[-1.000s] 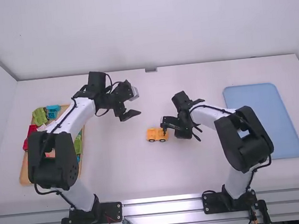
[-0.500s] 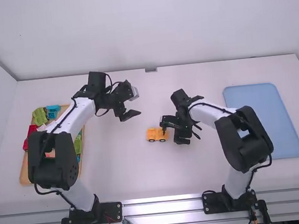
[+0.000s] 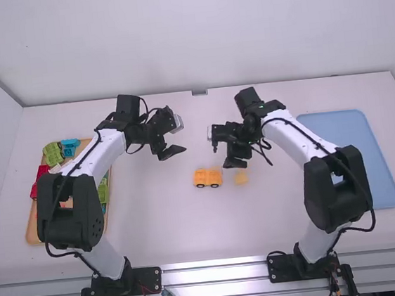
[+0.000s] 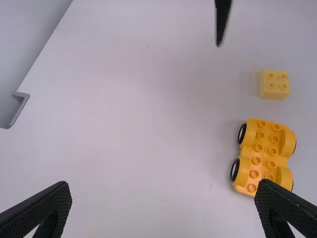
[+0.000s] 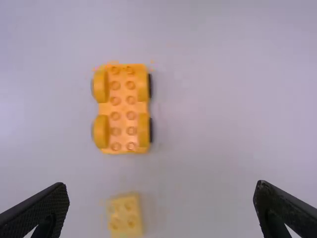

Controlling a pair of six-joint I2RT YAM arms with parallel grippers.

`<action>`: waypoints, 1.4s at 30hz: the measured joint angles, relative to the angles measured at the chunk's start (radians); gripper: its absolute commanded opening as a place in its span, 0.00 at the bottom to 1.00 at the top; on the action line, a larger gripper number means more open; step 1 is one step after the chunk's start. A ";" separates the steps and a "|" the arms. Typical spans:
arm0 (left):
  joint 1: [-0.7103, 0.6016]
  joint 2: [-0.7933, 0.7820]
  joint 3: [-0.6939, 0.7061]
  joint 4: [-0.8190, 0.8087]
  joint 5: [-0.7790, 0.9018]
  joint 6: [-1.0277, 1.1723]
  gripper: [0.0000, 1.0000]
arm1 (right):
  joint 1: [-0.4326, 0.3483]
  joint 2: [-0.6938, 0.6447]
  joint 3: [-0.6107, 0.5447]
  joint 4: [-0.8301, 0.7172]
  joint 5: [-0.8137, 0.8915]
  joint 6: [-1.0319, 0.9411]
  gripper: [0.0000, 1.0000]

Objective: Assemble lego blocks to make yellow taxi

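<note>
The left hand [image 3: 180, 137] and right hand [image 3: 218, 156] had their fingers apart. A yellow block [image 4: 274, 85] sat near the yellow car [image 4: 262, 153].

Both arms [image 3: 104, 149] pair smooth white links [image 3: 290, 140] with chunky black joints [image 3: 69, 218], thin black cables [image 3: 62, 255] looping along them, black base plates [image 3: 146, 281] dotted with small screws [image 3: 155, 271], and tapering, finely textured black fingers [image 4: 49, 203].
</note>
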 measured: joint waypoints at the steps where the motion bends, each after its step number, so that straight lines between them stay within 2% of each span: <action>1: 0.000 0.000 0.000 0.000 0.000 0.000 0.99 | -0.006 0.000 0.000 0.001 -0.005 -0.003 0.99; 3: 0.000 0.000 0.000 0.009 0.000 0.000 0.99 | -0.053 0.000 0.000 -0.006 -0.032 -0.023 0.99; 7: 0.000 0.000 0.000 0.014 0.000 0.000 0.99 | -0.097 0.000 0.000 -0.004 -0.057 -0.041 0.99; 17: 0.000 0.000 0.000 -0.026 0.046 0.029 0.99 | -0.105 0.000 -0.002 -0.008 -0.101 -0.051 0.99; 20: 0.000 0.000 0.000 -0.093 0.064 0.095 0.99 | -0.105 0.000 -0.032 0.040 -0.138 -0.069 0.99; 24: 0.000 0.000 -0.008 -0.151 0.111 0.211 0.99 | -0.115 -0.001 -0.135 0.142 -0.209 -0.109 0.99; 27: 0.000 -0.001 -0.062 -0.100 0.176 0.304 0.99 | -0.137 -0.001 -0.233 0.273 -0.268 -0.114 0.99; 32: 0.000 0.001 -0.212 0.179 0.253 0.305 0.99 | -0.166 -0.001 -0.379 0.481 -0.333 -0.060 0.99; 33: 0.000 0.005 -0.244 0.261 0.274 0.278 0.99 | -0.171 -0.001 -0.402 0.501 -0.346 -0.050 0.99; 37: 0.000 0.034 -0.296 0.392 0.322 0.215 0.99 | -0.185 -0.001 -0.449 0.508 -0.383 -0.058 0.99; 42: 0.000 0.091 -0.314 0.434 0.357 0.140 0.99 | -0.222 -0.001 -0.488 0.520 -0.410 -0.100 0.98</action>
